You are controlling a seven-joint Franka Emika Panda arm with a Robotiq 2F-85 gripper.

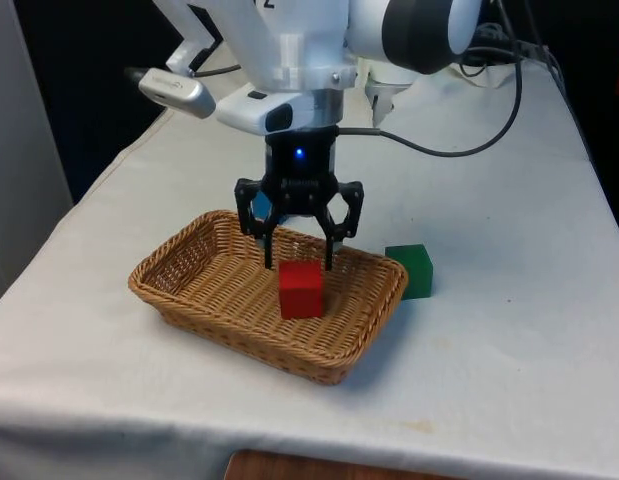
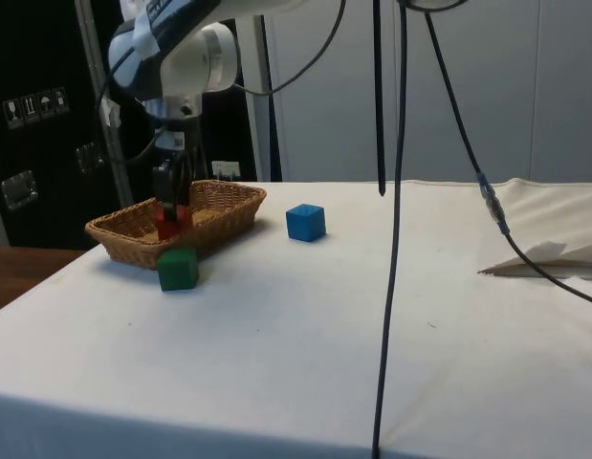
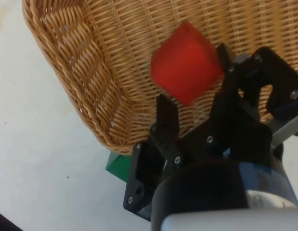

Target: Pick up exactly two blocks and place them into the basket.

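Red block (image 1: 301,289) lies inside the wicker basket (image 1: 189,285), directly below the end effector (image 1: 299,266), whose fingers grasp it. Green block (image 1: 409,270) sits on the tabletop (image 1: 509,340) just beside the basket; blue block (image 2: 305,222) stands near it.

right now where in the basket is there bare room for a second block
The basket floor toward the front view's left is bare wicker. It is crowded toward the front view's right, where the red block sits in the claw's grip.

White arm (image 1: 289,50), grey joint band, trailing black cables; black screw-studded end effector (image 1: 300,262).
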